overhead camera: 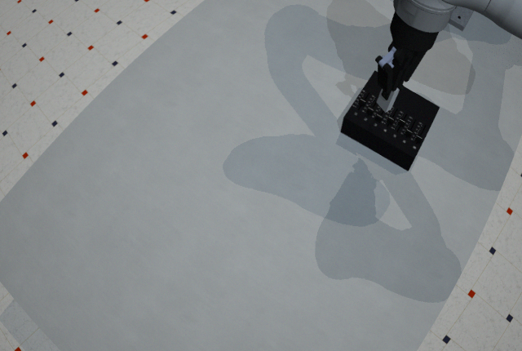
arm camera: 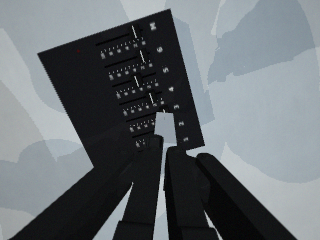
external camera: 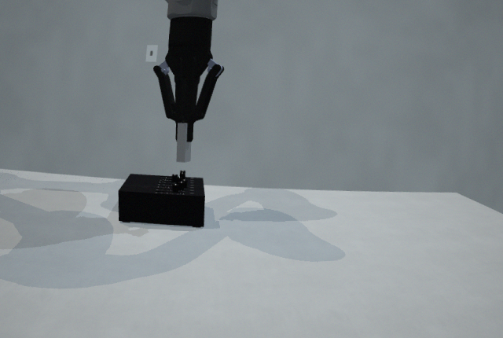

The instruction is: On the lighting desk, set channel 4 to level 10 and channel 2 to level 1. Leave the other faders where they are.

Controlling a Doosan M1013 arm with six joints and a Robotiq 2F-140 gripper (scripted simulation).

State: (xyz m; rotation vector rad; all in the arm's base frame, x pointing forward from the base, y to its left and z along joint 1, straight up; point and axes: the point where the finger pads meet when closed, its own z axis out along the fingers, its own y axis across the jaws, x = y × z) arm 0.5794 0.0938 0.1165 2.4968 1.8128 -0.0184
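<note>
Gripper above the lighting desk

The gripper, fingers pressed together and empty, hangs over the black lighting desk at far right, which sits diagonally; channel numbers 1–6 are readable.

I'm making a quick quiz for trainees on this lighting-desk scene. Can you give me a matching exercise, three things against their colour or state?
Things:
1. lighting desk
2. gripper
3. table

States:
a. pale grey, crossed by shadows
b. black box with rows of faders on top
c. shut, fingers together, hovering above the faders, apart from them

Pairs: 1-b, 2-c, 3-a
</note>
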